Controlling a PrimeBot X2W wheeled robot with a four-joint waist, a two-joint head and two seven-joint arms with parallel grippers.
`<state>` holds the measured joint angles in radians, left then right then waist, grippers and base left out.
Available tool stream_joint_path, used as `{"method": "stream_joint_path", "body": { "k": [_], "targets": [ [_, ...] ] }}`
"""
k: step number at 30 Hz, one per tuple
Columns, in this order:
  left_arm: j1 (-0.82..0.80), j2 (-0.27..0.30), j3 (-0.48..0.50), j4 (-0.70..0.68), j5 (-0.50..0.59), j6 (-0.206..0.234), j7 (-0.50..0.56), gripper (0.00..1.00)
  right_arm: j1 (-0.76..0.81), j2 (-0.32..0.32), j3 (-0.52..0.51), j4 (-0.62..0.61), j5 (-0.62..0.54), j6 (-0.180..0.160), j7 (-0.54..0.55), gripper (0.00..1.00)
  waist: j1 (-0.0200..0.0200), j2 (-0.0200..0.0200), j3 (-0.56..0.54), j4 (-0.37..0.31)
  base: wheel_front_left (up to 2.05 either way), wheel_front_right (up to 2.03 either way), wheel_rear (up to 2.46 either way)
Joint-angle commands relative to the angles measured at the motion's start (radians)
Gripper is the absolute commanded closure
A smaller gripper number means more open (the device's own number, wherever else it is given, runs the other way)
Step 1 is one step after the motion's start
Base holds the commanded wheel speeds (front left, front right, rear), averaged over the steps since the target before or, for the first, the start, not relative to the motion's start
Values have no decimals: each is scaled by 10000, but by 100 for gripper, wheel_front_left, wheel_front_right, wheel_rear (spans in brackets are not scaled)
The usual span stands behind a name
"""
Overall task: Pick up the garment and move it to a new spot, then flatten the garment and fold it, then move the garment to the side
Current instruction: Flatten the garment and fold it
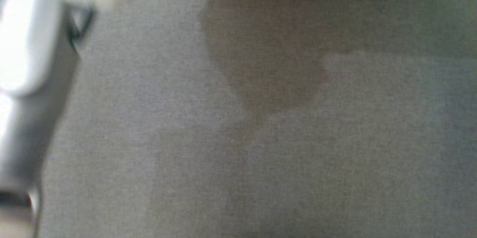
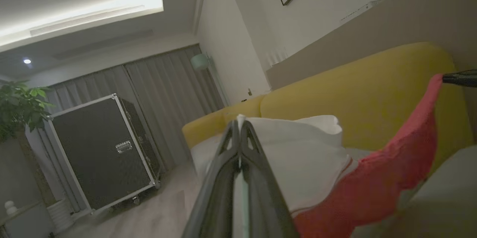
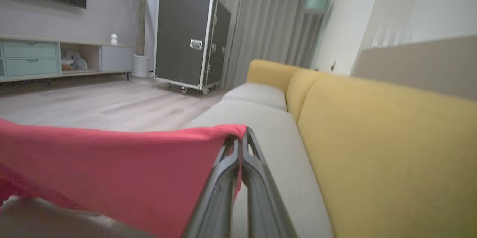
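**Garment stretched between both my claws, above the sofa**

My left claw [image 2: 240,128] is closed, its two fingers pressed together on the white edge of the garment [image 2: 391,171]. In my left wrist view the cloth starts at those tips as a white panel. It then turns red and climbs toward 2 o'clock, where its far corner meets my right claw [image 2: 460,78] at the frame's edge. The red stretch sags a little between the two grips and hangs clear of the seat.

In my right wrist view the right claw is closed too, pinching the top corner of the red cloth. From the tips the garment spreads out toward 9 o'clock and drops down to 7 o'clock. It is held up in the air, not lying on anything.

The sofa [image 3: 372,137] lies under and beside the garment, with its yellow back at 3 o'clock in the right wrist view and its grey seat running up toward 12. A black case [image 3: 190,36] stands at 11 o'clock, in front of grey curtains [image 3: 268,25].

My head view is blurred. It gives grey woven fabric with a dark shadow at 12 o'clock, and a pale forearm [image 1: 29,81] along the 9 o'clock edge.
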<state>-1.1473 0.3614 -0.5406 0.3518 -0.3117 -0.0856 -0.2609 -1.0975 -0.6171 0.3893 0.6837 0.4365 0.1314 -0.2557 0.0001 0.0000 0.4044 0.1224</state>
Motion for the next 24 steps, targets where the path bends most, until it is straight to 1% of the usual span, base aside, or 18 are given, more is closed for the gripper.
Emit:
{"method": "stream_joint_path", "body": {
  "k": [1,4,8,10,11,14,16,20,24],
  "targets": [
    [109,461,517,-498,-145,-18,-8,100,614,-283,-163,-365,99,-7,-58,100,-1,0,-215,80,0,0,0],
    [1975,497,536,-1110,-257,-119,-8,100,2254,-331,-503,-675,211,-7,-59,100,-1,0,-594,99,0,0,0],
    [4489,799,473,-1948,-204,-144,-8,100,4508,-198,-1110,-1330,370,-7,-59,100,-1,0,-1162,-41,0,0,0],
    [5740,948,478,-2357,-144,15,-8,100,5575,-128,-1327,-1675,380,-7,-59,100,-1,0,-1459,-138,0,0,0],
    [6921,1067,511,-2708,-127,222,-8,100,6544,-23,-1526,-2008,331,-7,-60,100,-1,0,-1779,-241,0,0,0],
    [8507,1228,380,-3174,-79,455,-8,100,7847,224,-1834,-2529,226,-7,-60,100,-1,0,-2214,-379,0,0,0],
    [9428,1279,329,-3436,-152,632,-8,100,8650,380,-1988,-2867,89,-7,-60,100,-1,0,-2488,-465,0,0,0],
    [11046,1454,255,-3997,-317,1075,3,100,10010,492,-2161,-3329,-50,-7,-60,100,-1,0,-2915,-643,0,0,0],
    [12135,1710,238,-4560,-579,1293,126,100,11030,438,-2278,-3717,-45,-7,88,100,-1,0,-3114,-707,0,0,0]
  ]
}}
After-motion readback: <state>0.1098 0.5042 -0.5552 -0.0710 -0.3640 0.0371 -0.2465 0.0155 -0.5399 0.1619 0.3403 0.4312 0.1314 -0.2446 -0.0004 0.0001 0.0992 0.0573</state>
